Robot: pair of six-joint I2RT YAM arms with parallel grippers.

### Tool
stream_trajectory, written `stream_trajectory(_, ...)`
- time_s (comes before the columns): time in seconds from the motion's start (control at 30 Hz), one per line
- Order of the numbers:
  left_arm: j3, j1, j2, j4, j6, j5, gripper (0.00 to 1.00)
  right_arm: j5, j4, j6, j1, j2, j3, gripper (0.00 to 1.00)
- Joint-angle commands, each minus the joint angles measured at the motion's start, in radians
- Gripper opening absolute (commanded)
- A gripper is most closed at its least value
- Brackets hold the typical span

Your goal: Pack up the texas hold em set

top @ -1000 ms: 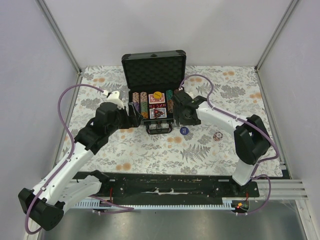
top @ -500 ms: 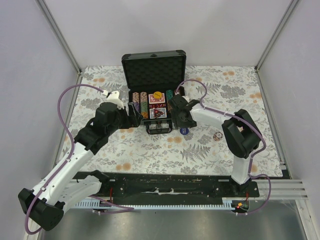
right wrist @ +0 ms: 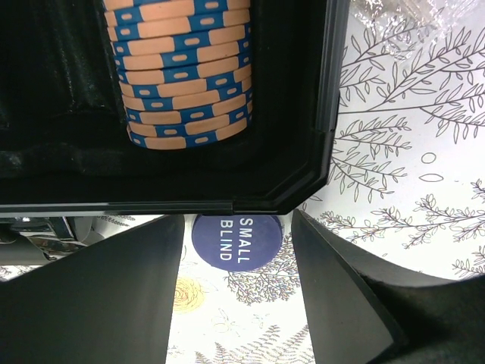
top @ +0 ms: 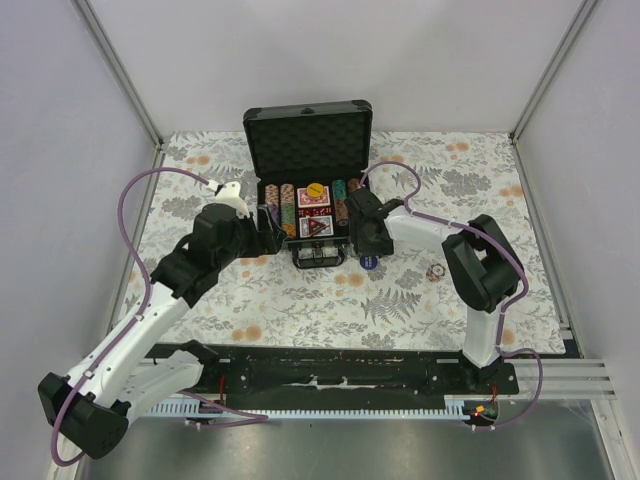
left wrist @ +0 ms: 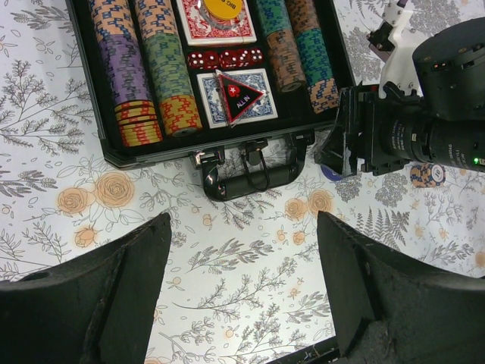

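The texas hold em set's dark briefcase (top: 308, 142) stands open at the back middle, lid up. Its tray holds chip rows (left wrist: 144, 68), card decks (left wrist: 216, 26), red dice (left wrist: 223, 58) and a black triangular "ALL IN" marker (left wrist: 239, 97). A blue round "SMALL BLIND" button (right wrist: 236, 240) lies on the table against the case's front right corner (right wrist: 303, 189). My right gripper (right wrist: 236, 224) is open and straddles this button, fingers on either side and apart from it. My left gripper (left wrist: 244, 227) is open high up by the case's front left corner, left of the handle (left wrist: 246, 178).
A small stack of loose chips (top: 436, 272) sits on the floral table cover right of the button. Blue and orange chips (right wrist: 186, 76) fill the tray's right slot just behind my right fingers. White walls and metal posts (top: 120, 75) enclose the table.
The right arm has swung in and down to the case's front right corner, and its jaws have narrowed around the blue button. The left arm has stayed still.
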Motion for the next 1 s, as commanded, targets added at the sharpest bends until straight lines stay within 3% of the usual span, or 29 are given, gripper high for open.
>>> stream_trajectory(0.0,-0.002,0.004,0.000,0.027,-0.013,-0.024,0.84,-0.057,0.011,0.021,-0.005,0.001,-0.051,0.66)
stream_trajectory(0.73,-0.010,0.006,-0.003,0.031,-0.020,-0.015,0.84,-0.069,-0.099,0.013,0.016,0.019,-0.069,0.68)
stream_trajectory(0.97,-0.011,0.006,-0.005,0.030,-0.022,-0.012,0.84,-0.077,-0.099,0.018,0.015,0.034,-0.064,0.63)
